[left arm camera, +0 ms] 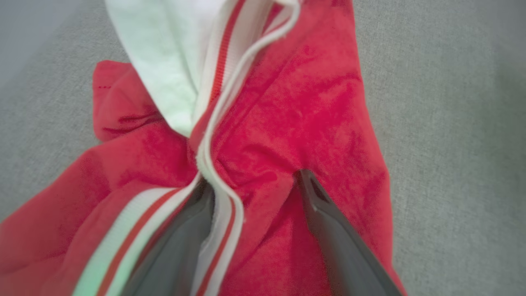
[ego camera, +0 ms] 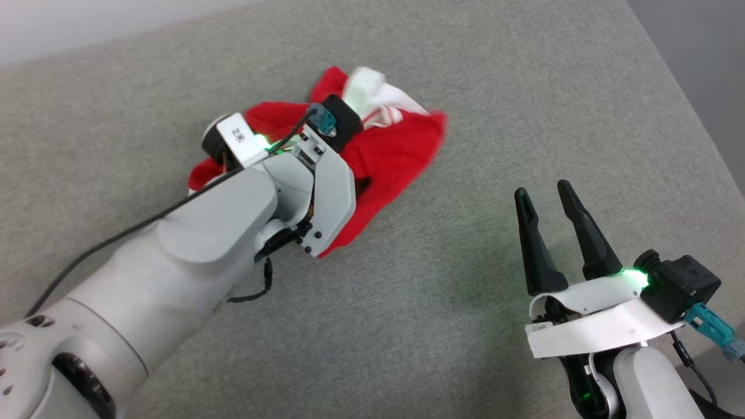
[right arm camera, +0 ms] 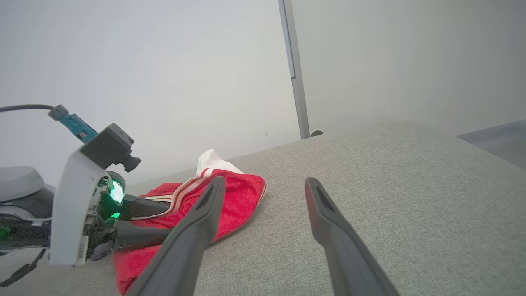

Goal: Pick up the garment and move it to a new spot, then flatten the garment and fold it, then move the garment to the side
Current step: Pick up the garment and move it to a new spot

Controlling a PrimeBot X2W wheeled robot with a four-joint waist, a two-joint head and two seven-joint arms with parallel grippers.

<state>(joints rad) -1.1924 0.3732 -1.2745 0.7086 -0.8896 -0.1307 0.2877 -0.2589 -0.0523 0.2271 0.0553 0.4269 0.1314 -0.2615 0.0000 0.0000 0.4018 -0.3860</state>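
Pale left forearm (ego camera: 174, 256) is noted closest to the head camera, reaching from the lower left up and over the garment (ego camera: 401, 157). Left gripper (left arm camera: 254, 179) is recorded with its two dark fingers (left arm camera: 341, 246) set well apart and pushed down into the cloth. Red fabric is bunched between them, and a red-and-white striped trim (left arm camera: 218, 242) is draped along the inner side of one finger. The jaws stand wide and the cloth between them is not clamped.

The garment is crumpled in a heap on the grey woven surface (ego camera: 465, 302), at the upper middle of the head view. A white sleeve part and striped trim are seen at the far end of the heap, and the rest is red.

Right gripper (ego camera: 542, 191) is held at the lower right of the head view, well apart from the garment, over bare grey surface. Its fingers are spread wide with nothing between them. They do not touch the surface.

From the right wrist view, the garment (right arm camera: 242, 193) is noted ahead and to the left of the right gripper's fingers. The left gripper's fingers (right arm camera: 144, 207) lie against the garment's left side.
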